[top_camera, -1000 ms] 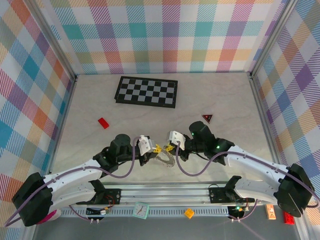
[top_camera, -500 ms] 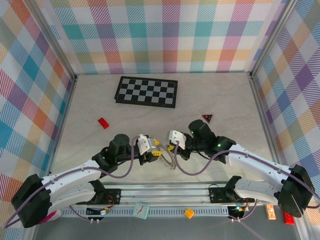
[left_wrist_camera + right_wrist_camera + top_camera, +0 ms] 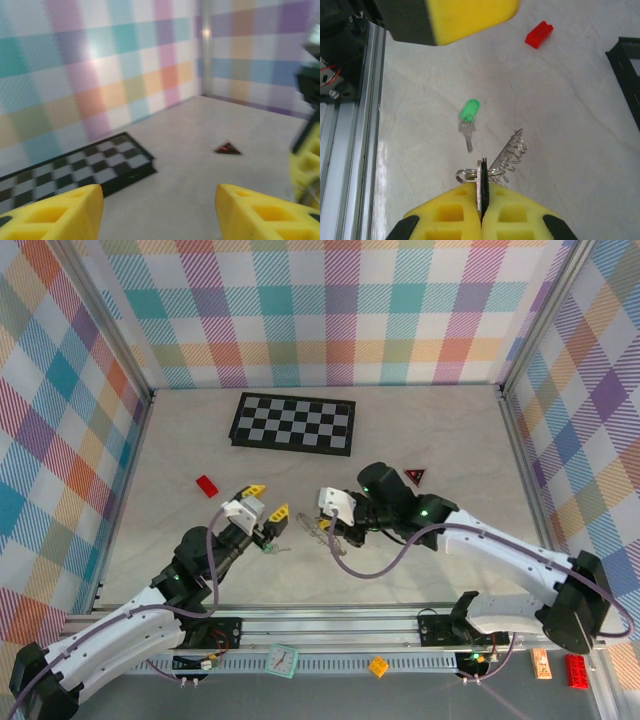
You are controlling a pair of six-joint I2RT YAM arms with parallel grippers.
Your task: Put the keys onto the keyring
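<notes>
Left gripper (image 3: 266,500) hangs wide open, holding nothing. Green key (image 3: 468,112) lies loose on the table (image 3: 450,440) just beside it. Right gripper (image 3: 481,205) is clamped tight on the keyring (image 3: 480,177), held edge-on off the surface.

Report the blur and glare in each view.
Left wrist: blurred throughout, the checkerboard and red triangle smeared, the yellow fingers soft. Right wrist: crisp on the green-headed key and keyring, with a pale sheen on the table by the rail. Top external: sharp, evenly lit, only soft shadows.
</notes>
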